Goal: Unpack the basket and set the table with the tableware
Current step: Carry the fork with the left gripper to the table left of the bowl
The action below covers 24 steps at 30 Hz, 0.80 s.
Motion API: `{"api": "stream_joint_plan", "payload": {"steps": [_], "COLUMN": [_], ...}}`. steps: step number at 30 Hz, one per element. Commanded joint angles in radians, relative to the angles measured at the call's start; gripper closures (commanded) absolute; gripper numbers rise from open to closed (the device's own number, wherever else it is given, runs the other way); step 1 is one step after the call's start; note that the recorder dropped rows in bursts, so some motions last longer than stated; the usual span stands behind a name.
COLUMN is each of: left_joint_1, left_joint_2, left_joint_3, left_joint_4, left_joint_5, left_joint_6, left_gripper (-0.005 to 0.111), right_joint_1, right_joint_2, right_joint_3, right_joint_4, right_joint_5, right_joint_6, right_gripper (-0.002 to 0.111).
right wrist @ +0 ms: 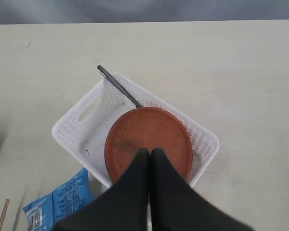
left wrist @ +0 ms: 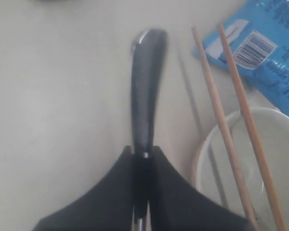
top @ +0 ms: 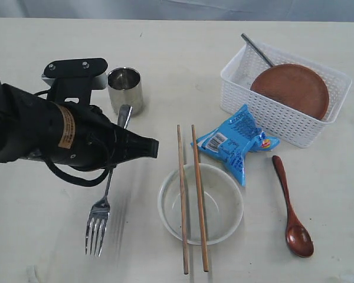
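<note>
Cream-coloured, faintly grained, the table (top: 47,247) fills my exterior view. My left arm reaches across its left side. The white lattice basket (top: 271,118) sits at the far right. A brown round plate (top: 290,88) leans tilted inside it, taking up most of the space.

In the right wrist view, my right gripper (right wrist: 150,154) hangs over that plate with its two black fingers pressed together and nothing between them.

The off-white bowl (top: 224,203) stands at the near centre, well apart from the basket. A blue snack packet (top: 236,141) lies between the two, its corner overlapping the bowl's rim. Two wooden chopsticks (top: 199,200) lie side by side across the bowl, their ends overhanging it on both sides. The dark wooden spoon (top: 297,236) lies on the table to the right of the bowl.

My left gripper (left wrist: 145,154) is clamped on the handle of the metal fork (top: 100,209), whose tines point toward the near edge. I cannot tell whether the fork touches the table. The steel cup (top: 125,88) stands upright just beyond the fork's handle end. A grey metal handle (top: 256,49) sticks out over the basket's far rim, and the plate hides its other end.
</note>
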Motion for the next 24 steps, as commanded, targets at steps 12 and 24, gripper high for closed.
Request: {"api": "stream_joint_plan", "payload": {"steps": [12, 24], "left_joint_1": [-0.001, -0.001], "left_joint_2": [0.116, 0.116], "left_joint_3": [0.006, 0.071], "left_joint_4": [-0.284, -0.317], "left_joint_5": [-0.112, -0.260], "left_joint_6": [0.254, 0.252], "left_gripper": [0.107, 0.107], "right_joint_1": [0.003, 0.003], "right_joint_2": [-0.007, -0.007], "right_joint_3": [0.003, 0.003], "right_joint_4": [0.044, 0.044], "right_joint_5": [-0.006, 0.022], "right_joint_6": [-0.004, -0.004], "right_gripper": [0.108, 0.108]}}
